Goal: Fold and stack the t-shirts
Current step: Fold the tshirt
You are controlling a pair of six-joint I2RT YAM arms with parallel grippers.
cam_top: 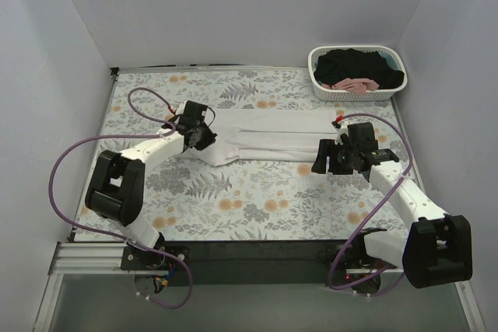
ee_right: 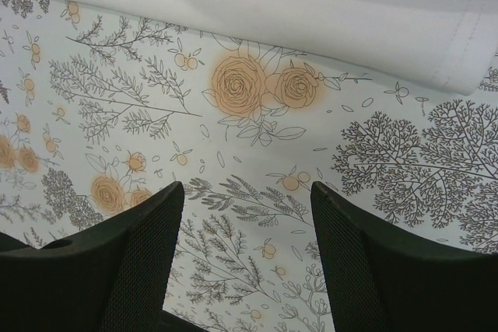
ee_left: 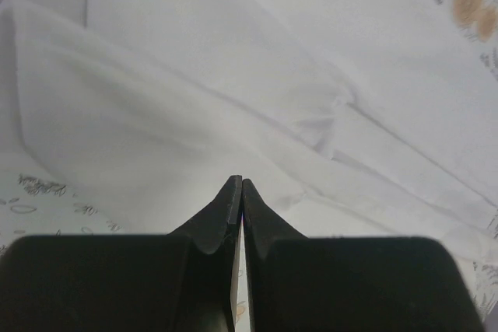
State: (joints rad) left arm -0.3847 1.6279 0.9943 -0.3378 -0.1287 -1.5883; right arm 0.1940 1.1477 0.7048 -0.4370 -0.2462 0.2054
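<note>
Overhead, you see the white shirt (cam_top: 268, 138) folded long across the counter (cam_top: 257, 207) between both hands. Only your wrist cameras settle grips: the left hand (ee_left: 237, 188) is clenched tight over the cloth, the right hand (ee_right: 245, 192) released beside its hem.

This is a robotics lab booth: plain white panels (cam_top: 233, 5) enclose a floral tablecloth (cam_top: 257, 200), and the cabled left arm (cam_top: 148, 153) and right arm (cam_top: 405, 196) are bolted to a metal rail (cam_top: 85, 258).
</note>
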